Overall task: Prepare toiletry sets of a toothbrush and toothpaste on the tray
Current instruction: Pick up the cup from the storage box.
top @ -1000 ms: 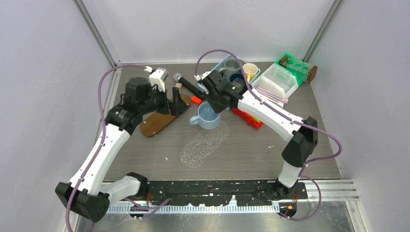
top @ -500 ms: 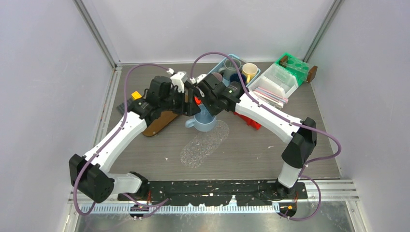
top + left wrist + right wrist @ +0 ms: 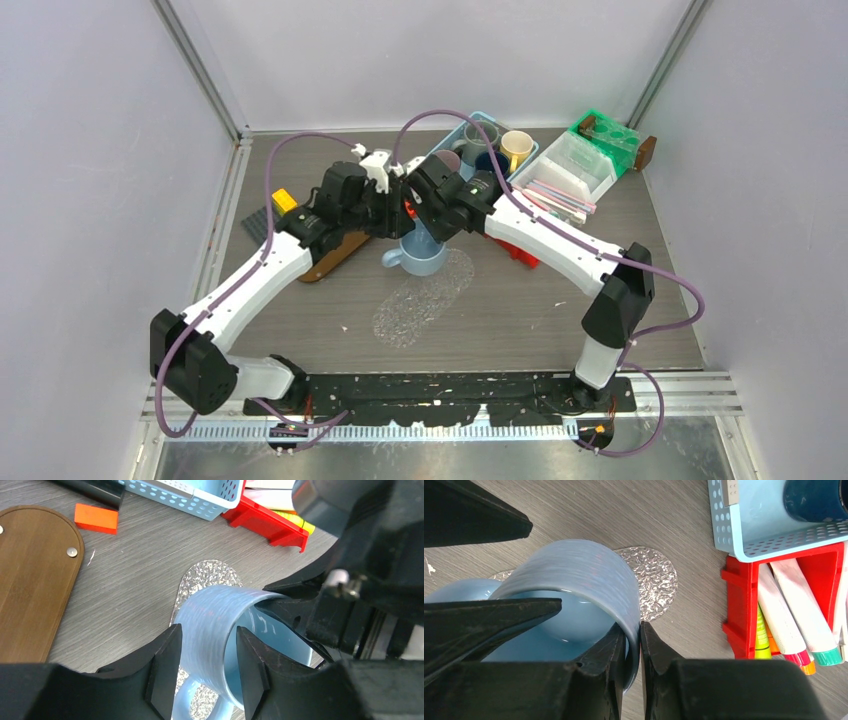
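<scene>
A light blue mug (image 3: 424, 256) hangs tilted over a silver oval mat (image 3: 420, 300). My right gripper (image 3: 633, 630) is shut on the mug's rim (image 3: 574, 570), one finger inside and one outside. My left gripper (image 3: 207, 645) is open and straddles the opposite wall of the mug (image 3: 215, 615), with a visible gap. Toothpaste tubes (image 3: 789, 610), white with red and green caps, lie in a red holder (image 3: 736, 605). Slim pastel toothbrushes (image 3: 562, 195) lie by the clear box. The oval wooden tray (image 3: 30, 580) lies bare to the left of both grippers.
A pale blue perforated basket (image 3: 480, 145) holding cups stands behind the grippers. A clear box (image 3: 575, 160) and a green rack (image 3: 605, 135) are at the back right. An orange block (image 3: 96, 518) and a black microphone (image 3: 90, 490) lie near the wooden tray. A yellow block (image 3: 284, 201) sits left.
My left arm has swung right from the wooden tray to the mug, and its jaws have narrowed around the mug's wall. The right gripper has kept its hold on the rim.
</scene>
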